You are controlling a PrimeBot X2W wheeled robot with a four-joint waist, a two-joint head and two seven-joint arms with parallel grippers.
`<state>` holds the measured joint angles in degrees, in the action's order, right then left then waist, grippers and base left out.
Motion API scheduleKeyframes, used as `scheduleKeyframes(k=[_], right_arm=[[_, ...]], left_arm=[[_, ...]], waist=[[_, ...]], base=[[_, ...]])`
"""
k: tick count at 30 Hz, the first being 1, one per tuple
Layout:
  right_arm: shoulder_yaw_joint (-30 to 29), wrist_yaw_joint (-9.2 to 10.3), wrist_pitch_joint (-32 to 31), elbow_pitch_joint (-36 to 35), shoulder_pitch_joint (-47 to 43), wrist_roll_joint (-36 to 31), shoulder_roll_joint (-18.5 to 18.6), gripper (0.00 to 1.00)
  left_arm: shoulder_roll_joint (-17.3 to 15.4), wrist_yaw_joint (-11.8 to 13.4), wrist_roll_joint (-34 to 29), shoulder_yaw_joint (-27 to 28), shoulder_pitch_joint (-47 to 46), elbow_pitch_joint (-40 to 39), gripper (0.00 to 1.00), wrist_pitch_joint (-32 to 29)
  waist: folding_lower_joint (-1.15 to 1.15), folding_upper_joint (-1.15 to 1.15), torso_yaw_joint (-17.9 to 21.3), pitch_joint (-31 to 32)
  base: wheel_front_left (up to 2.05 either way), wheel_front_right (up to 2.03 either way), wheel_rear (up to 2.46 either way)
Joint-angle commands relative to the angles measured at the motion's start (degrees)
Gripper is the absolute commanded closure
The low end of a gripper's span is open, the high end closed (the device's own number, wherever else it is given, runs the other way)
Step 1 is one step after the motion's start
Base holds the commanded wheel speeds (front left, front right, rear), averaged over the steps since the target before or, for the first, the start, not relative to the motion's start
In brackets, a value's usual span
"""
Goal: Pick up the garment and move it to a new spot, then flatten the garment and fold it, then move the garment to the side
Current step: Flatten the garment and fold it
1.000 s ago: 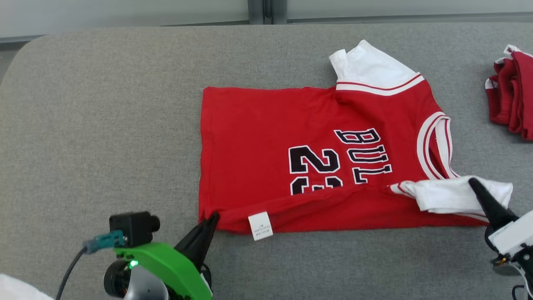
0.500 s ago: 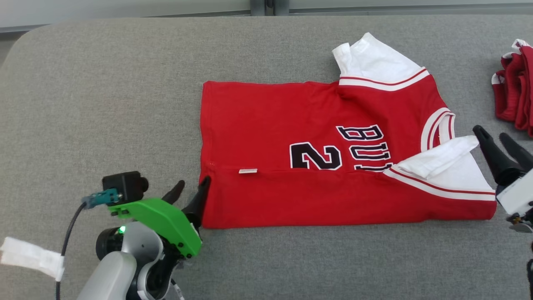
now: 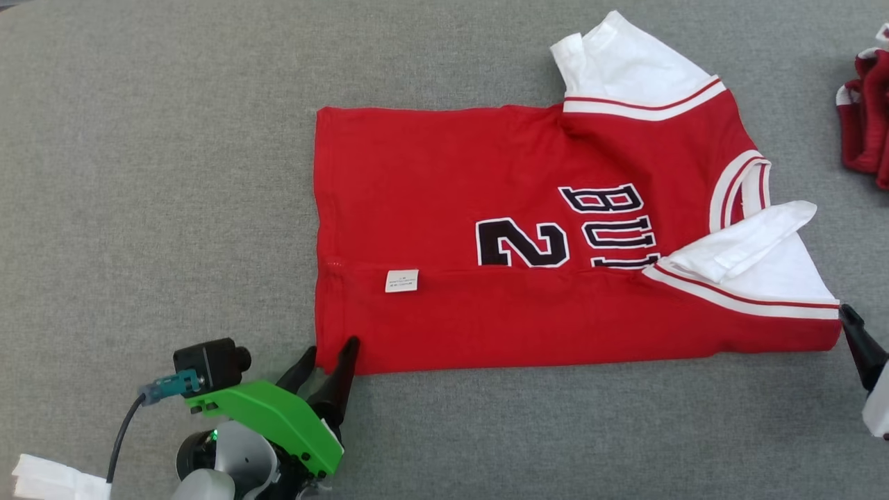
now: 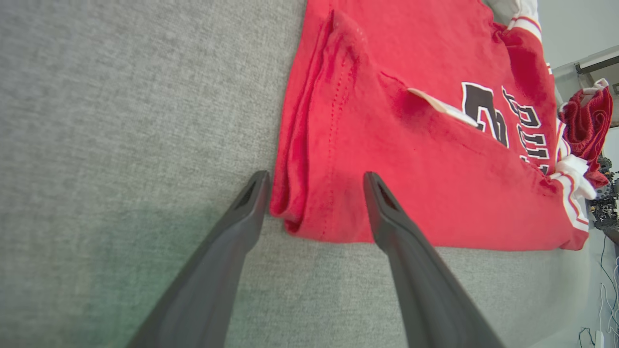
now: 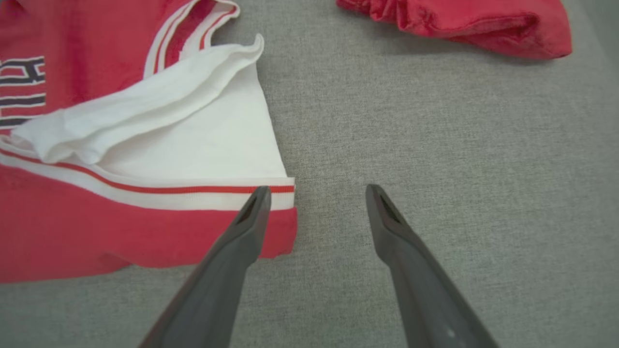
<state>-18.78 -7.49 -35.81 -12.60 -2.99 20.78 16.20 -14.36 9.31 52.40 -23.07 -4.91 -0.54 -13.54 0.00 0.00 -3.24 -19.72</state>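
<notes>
**Head view:** The garment [image 3: 430, 180], a red jersey, is lying flat on the grey table [image 3: 173, 173], centre-right. Its near long edge is lying folded up over part of the print [image 3: 528, 243]. The left gripper [image 3: 331, 347] is sitting at the near-left corner w/ jaws standing wide apart, gripping nothing. The right gripper [image 3: 856, 333] is showing one finger just beside the near-right corner. A white sleeve [image 3: 750, 239] is lying loose on top at that end. A second red bundle [image 3: 865, 118] is sitting well apart, far right.

**Left wrist view:** The fingers [image 4: 232, 232] are straddling the corner. One is pointing along bare table just beside the hem [image 4: 297, 145], the other is reaching over the cloth. Layers are stacking thick at this edge. Prob the next fold is starting w/ a pinch here. I'd be going in low & getting the outer finger under ALL layers, not just the top one, else the flap is likely opening on the lift.

**Right wrist view:** Jaws are gaping here too, w/ mostly table and just the cloth's edge btwn the tips. One finger is lying over the striped band [image 5: 145, 191] at the corner, the other over bare table. It prob needs shifting toward the cloth so the corner is sitting btwn the fingers before closing. Closing both sides together, lifting level & keeping the cloth taut btwn grips should be keeping the crease straight. The loose sleeve needs watching so it isn't flopping out.
</notes>
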Motion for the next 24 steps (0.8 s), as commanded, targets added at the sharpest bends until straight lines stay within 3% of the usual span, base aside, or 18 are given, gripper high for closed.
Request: scheduleKeyframes(k=[1,10,12,13,14,15,16,24], right_arm=[[0.74,0.01,0.36,1.25,1.37,-0.65,0.41,0.00],[5.12,0.01,-3.68,9.06,3.05,2.56,0.90,0.00],[5.66,0.01,-4.63,9.53,2.45,3.80,1.05,0.00],[5.93,0.01,-4.91,9.59,2.24,4.22,1.28,0.00],[6.21,0.01,-4.82,9.63,2.17,4.72,1.54,0.53],[6.29,0.01,-4.23,9.63,2.45,5.42,1.55,0.94],[6.84,0.01,-4.32,9.96,2.79,6.32,1.71,1.00],[4.96,0.08,-5.76,10.77,3.58,9.81,7.78,1.00]], left_arm=[[0.01,-0.33,-0.11,-0.19,-0.95,0.62,0.00,-0.37],[1.45,-3.13,2.06,-2.76,-1.94,4.20,0.00,-2.89],[1.55,-3.53,2.51,-2.87,-1.71,4.59,0.48,-3.06],[1.55,-3.68,2.73,-2.87,-1.65,4.75,0.65,-3.11],[1.64,-3.81,3.04,-2.87,-1.62,5.03,0.85,-3.24],[1.69,-4.01,3.16,-2.87,-1.67,5.21,1.00,-3.27],[1.78,-4.16,3.42,-2.72,-1.68,5.46,1.00,-3.24],[-1.39,-4.06,2.89,-1.43,1.62,1.50,1.00,-2.50]], waist=[[0.00,0.00,-0.48,-1.25],[0.00,0.00,-1.17,-1.53],[0.00,0.00,-1.12,-1.35],[0.00,0.00,-1.08,-1.32],[0.00,0.00,-1.04,-1.28],[0.00,0.00,-1.02,-1.22],[0.00,0.00,-0.94,-1.03],[0.00,0.00,-1.37,1.69]], base=[[0.00,0.00,0.00],[0.00,0.00,0.00],[0.00,0.00,0.00],[0.00,0.00,0.00],[0.00,0.00,0.00],[0.00,0.00,0.00],[0.00,0.00,0.00],[0.00,0.00,0.00]])
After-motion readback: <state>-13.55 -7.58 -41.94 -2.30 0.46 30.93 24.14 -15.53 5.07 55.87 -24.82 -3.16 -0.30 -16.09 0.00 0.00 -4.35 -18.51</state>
